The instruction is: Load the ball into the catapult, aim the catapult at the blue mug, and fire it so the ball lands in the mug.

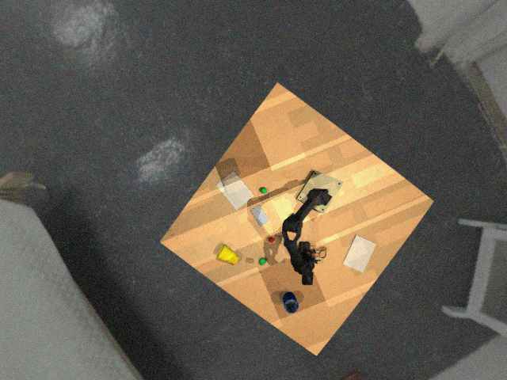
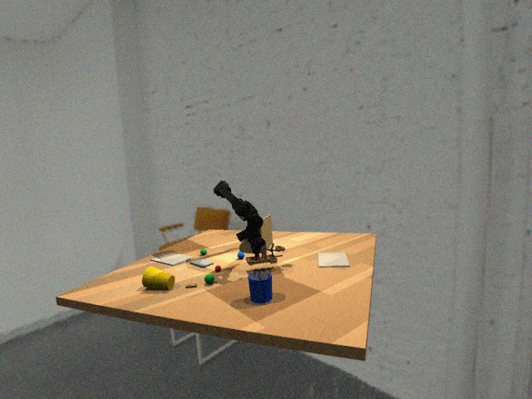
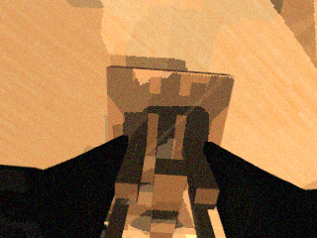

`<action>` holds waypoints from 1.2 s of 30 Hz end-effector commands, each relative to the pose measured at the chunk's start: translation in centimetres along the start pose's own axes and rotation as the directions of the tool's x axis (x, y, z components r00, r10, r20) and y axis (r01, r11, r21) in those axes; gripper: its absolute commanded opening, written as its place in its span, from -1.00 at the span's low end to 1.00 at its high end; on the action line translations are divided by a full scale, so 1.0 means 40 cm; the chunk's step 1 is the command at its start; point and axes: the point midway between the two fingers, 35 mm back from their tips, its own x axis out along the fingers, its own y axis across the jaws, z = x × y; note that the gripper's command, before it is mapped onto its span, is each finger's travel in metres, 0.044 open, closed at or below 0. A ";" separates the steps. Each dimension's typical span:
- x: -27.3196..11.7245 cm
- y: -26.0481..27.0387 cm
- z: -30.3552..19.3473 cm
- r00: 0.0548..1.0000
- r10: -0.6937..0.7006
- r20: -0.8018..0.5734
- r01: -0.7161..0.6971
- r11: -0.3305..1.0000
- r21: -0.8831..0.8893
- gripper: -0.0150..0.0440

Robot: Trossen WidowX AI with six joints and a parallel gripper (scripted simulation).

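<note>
My gripper (image 1: 306, 276) (image 2: 258, 253) (image 3: 165, 145) is down at the table and shut on the wooden catapult (image 1: 314, 251) (image 2: 267, 258) (image 3: 168, 114). In the wrist view its frame fills the space between my black fingers. The blue mug (image 1: 290, 302) (image 2: 259, 287) stands upright a short way in front of the catapult. A blue ball (image 2: 240, 254) lies on the table just left of the catapult; the arm hides it in the overhead view. A red ball (image 1: 270, 239) (image 2: 218, 268) and two green balls (image 1: 261, 260) (image 2: 209, 278) (image 1: 263, 190) (image 2: 204, 251) lie further left.
A yellow cup (image 1: 227, 254) (image 2: 158, 278) lies on its side at the left, with a small brown block (image 1: 249, 260) beside it. Two white sheets (image 1: 235, 190) (image 1: 359, 252) and a small grey tablet (image 1: 259, 214) lie flat. The arm's base plate (image 1: 333, 181) is at the back.
</note>
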 end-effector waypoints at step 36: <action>0.062 0.065 0.002 1.000 0.010 -0.001 -0.009 0.903 -0.430 -0.49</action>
